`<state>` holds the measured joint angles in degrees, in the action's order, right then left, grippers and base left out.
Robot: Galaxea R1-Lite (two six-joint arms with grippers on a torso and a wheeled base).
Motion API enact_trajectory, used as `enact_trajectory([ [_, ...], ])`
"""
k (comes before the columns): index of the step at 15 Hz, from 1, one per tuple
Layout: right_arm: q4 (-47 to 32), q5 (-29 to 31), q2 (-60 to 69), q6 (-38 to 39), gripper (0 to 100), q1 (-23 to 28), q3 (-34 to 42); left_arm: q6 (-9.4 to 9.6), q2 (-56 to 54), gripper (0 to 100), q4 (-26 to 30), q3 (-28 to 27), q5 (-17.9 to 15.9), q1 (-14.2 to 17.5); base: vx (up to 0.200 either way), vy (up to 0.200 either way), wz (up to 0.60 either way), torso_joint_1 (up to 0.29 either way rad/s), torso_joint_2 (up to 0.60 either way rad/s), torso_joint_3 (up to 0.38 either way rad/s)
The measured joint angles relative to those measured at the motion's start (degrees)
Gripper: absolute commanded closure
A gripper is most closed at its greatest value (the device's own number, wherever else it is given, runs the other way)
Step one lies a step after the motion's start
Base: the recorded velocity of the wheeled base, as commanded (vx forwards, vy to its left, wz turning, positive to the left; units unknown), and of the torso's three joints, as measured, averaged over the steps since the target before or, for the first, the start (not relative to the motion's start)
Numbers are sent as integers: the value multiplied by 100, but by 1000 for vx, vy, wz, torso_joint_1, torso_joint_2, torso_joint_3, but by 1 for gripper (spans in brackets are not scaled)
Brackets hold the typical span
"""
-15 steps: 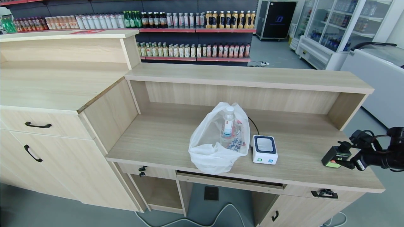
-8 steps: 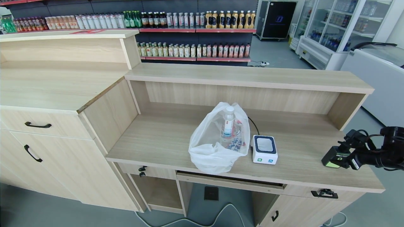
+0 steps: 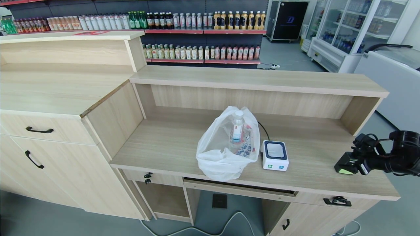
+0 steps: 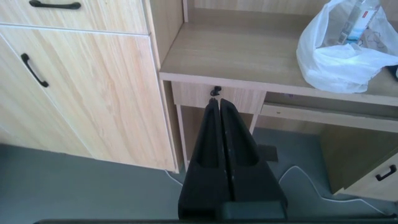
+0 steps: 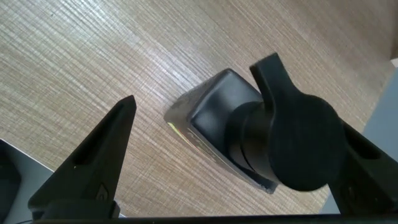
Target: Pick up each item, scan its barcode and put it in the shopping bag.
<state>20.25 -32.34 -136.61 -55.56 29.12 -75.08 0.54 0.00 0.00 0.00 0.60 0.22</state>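
The right end effector [image 5: 199,81], fingers spread, straddles a small black box [image 5: 214,115] at the right end of the counter [image 3: 305,144], apparently set for pickup; contact cannot be confirmed. The shopping bag [image 3: 223,159], holding a water bottle [image 3: 237,127], stands just beside the scanner [image 3: 275,155], likely to shorten transfer. The left end effector [image 4: 219,106] hangs pressed together above counter level. The box's barcode is not discernible.
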Motion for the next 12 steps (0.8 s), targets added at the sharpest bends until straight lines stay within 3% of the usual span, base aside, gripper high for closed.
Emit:
enact_trajectory([
  [4, 6, 2, -104, 22, 0, -95, -50, 0, 0, 100, 0, 0, 0, 5, 0, 0, 0, 0, 0, 0],
  [5, 5, 0, -116, 24, 100, -96, -52, 0, 0, 100, 0, 0, 0, 5, 0, 0, 0, 0, 0, 0],
  [9, -22, -12, -156, 22, 100, -132, -44, 0, 0, 100, 0, 0, 0, 0, 0, 0, 0, 0, 0, 0],
  [12, 400, 5, -149, 12, 100, -123, 6, 0, 0, 100, 0, 0, 0, 5, 0, 0, 0, 0, 0, 0],
])
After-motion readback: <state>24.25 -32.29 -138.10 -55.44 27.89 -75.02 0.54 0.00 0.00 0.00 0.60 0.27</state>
